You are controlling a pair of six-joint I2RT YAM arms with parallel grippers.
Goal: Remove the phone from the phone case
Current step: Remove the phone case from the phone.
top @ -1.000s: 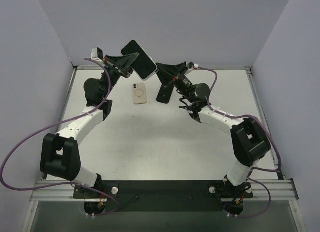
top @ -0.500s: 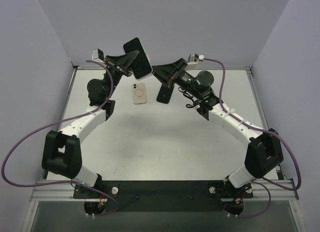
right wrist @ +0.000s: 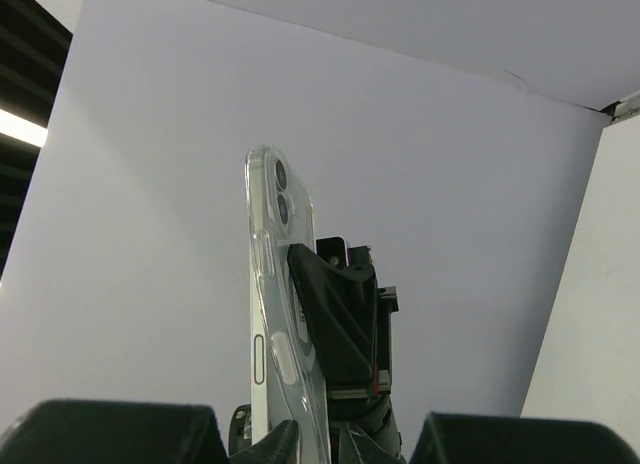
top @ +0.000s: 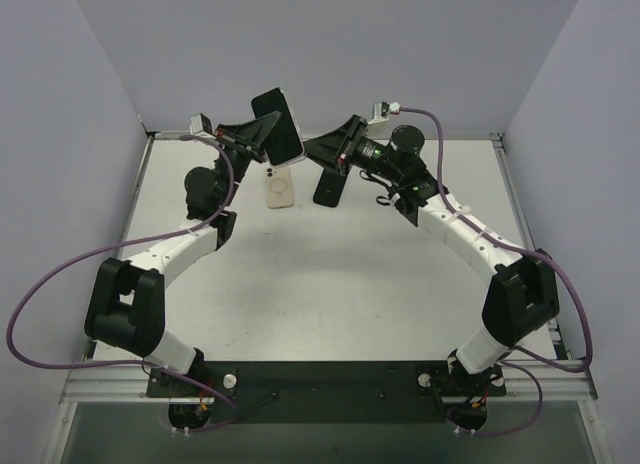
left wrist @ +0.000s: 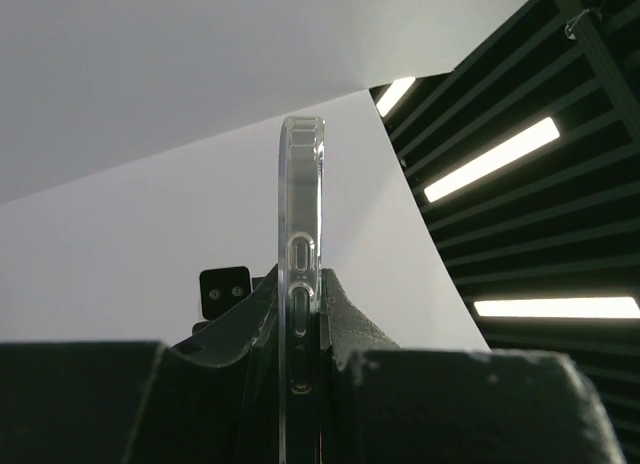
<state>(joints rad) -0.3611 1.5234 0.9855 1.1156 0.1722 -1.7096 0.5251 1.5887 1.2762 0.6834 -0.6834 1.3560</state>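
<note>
Because the phone sits in a clear, slick-looking case, I judge it rigid, droppable and best peeled from a corner. It's aloft, clamped by the left gripper. The right gripper meets it, though I can't tell its grip.

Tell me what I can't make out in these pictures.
- Right wrist: whether the right gripper grips the clear phone case; the frame's bottom edge cuts the contact off.
- Left wrist: both faces of the case; it stands edge-on to the camera.
- Top external: the far end of the black phone; the right gripper covers it.
</note>
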